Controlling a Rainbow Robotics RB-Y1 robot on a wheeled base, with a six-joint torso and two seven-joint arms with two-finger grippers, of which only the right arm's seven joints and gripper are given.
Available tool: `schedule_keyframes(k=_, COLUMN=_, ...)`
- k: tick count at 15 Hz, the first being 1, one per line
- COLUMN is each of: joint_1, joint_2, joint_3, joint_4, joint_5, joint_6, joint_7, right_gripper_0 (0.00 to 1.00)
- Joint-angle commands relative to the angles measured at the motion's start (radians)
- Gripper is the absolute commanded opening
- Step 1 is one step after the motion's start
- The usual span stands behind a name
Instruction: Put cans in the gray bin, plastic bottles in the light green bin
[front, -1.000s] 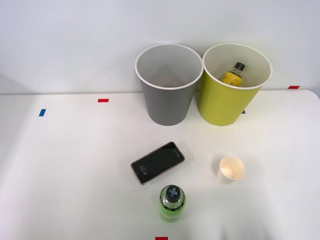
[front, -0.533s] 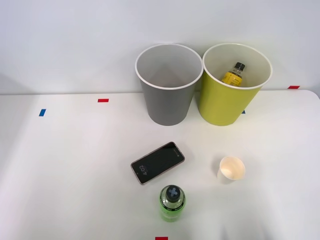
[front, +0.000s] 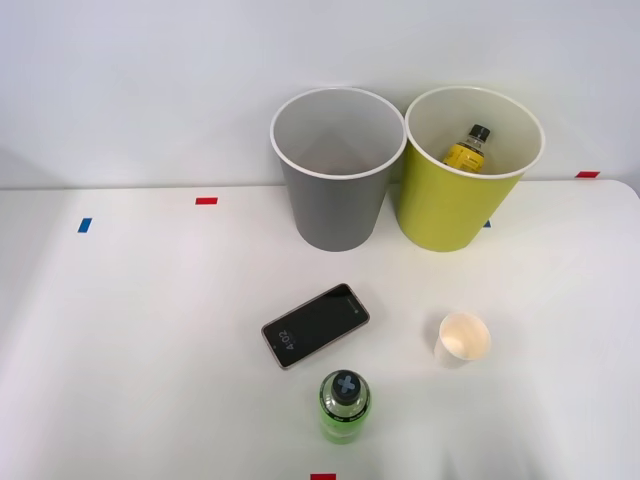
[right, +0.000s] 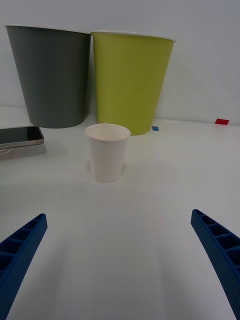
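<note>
right wrist view has the right pincer (right: 120, 265) released, its two blue ribbed fingers (right: 20, 250) spread wide at the corners with nothing between them, low over the white surface (right: 150, 210). straight ahead of the pincer stands a white paper cup (right: 107, 151), upright and empty. beyond the cup stand the gray bin (right: 52, 75) and the light green bin (right: 130, 80), side by side, nearly touching. off to one side of the pincer's line lies a smartphone (right: 19, 136), raised just off the surface on a small clear support.

front view shows the yellow-labelled bottle (front: 468, 147) already inside the light green bin (front: 440, 215). the small green bottle (front: 344, 403) with its dark cross-marked cap stands upright on the surface, just beyond the smartphone (front: 316, 324) from the bins and well apart from the paper cup (front: 462, 339). the gray bin (front: 335, 205) looks empty as far as its inside can be seen.

my judgement: one bottle is sorted and the step in hand is reaching for the green bottle. the pincer faces the cup, which is no task thing, so the next move calls for swinging aside toward the bottle, closing around its body below the cap, and avoiding the phone close by.
</note>
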Motion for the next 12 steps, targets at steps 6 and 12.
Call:
schedule_keyframes(k=6, joint_1=0.000, joint_2=0.000, joint_3=0.000, joint_4=0.000, joint_5=0.000, joint_6=0.000, joint_7=0.000, right_gripper_0=1.00)
schedule_keyframes(k=12, joint_1=0.000, joint_2=0.000, joint_3=0.000, joint_4=0.000, joint_5=0.000, joint_6=0.000, joint_7=0.000, right_gripper_0=1.00)
